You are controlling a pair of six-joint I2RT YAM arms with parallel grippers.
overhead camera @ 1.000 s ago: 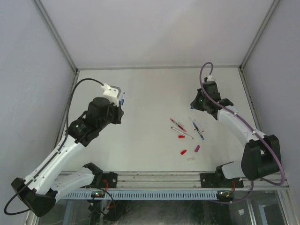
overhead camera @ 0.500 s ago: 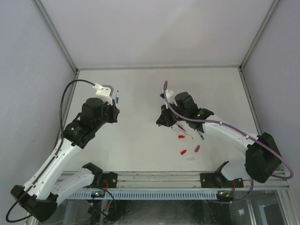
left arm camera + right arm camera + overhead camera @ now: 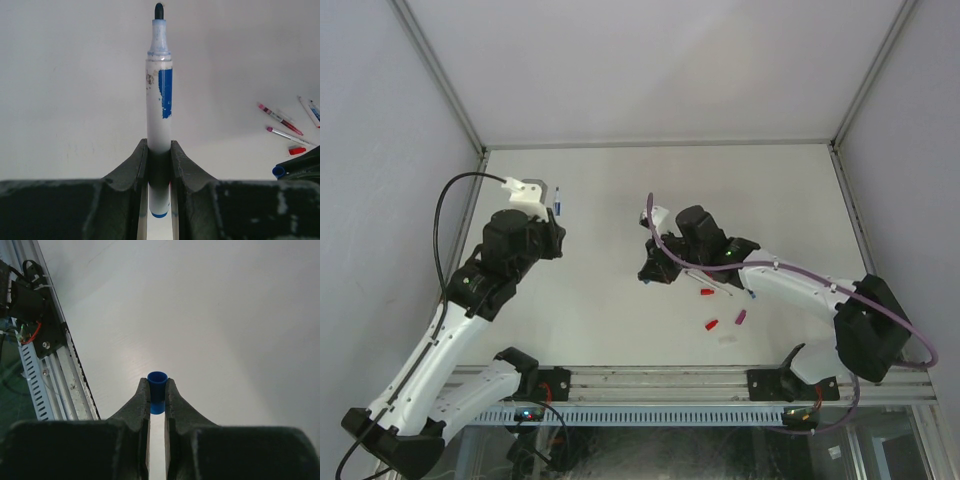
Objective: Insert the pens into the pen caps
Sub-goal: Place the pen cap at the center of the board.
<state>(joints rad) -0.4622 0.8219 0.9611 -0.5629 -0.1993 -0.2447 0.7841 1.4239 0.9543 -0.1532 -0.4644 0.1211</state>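
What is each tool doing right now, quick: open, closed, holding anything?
Left tool: closed, holding a blue pen, its tip uncapped.
Right tool: closed, holding a blue cap.

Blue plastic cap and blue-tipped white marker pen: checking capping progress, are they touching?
Apart. Top view: pen in left gripper, cap in right gripper, table between them.
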